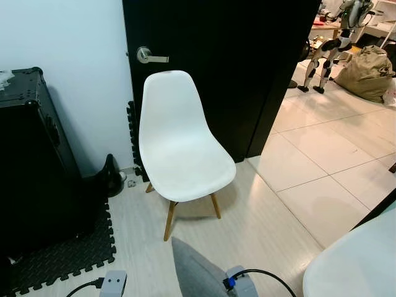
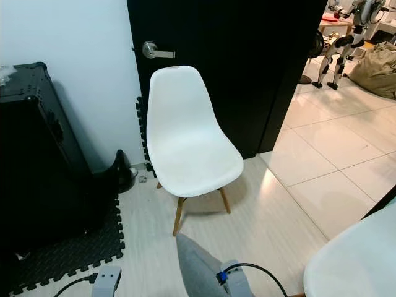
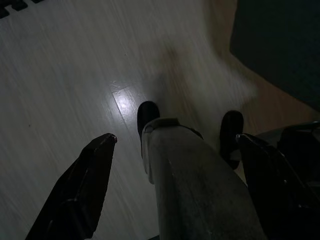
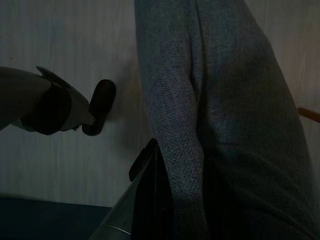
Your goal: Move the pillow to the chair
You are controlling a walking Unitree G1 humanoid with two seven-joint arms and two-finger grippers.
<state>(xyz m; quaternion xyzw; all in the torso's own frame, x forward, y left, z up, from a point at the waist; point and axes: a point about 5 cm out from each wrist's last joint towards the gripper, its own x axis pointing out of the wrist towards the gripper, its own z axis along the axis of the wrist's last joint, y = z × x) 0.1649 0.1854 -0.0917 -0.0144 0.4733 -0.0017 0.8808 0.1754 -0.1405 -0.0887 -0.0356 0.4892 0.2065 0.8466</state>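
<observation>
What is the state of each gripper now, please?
Left gripper: open, holding nothing.
Right gripper: shut on the grey pillow.

you're looking at a room in a home or flat that doubles as a robot test space. a plain white chair [image 1: 179,145] on wooden legs stands on pale wood-look flooring, in front of a black door [image 1: 235,68] with a silver lever handle [image 1: 150,57] set in a white wall [image 1: 68,55]. black foam mats [image 1: 68,253] lie in the corner beside a large black hard case [image 1: 28,154]. through the opening to the right you see glossy cream floor tiles [image 1: 334,154], a small legged robot [image 1: 325,52] standing there, and a tan sack [image 1: 368,71] slumped on the floor.
</observation>
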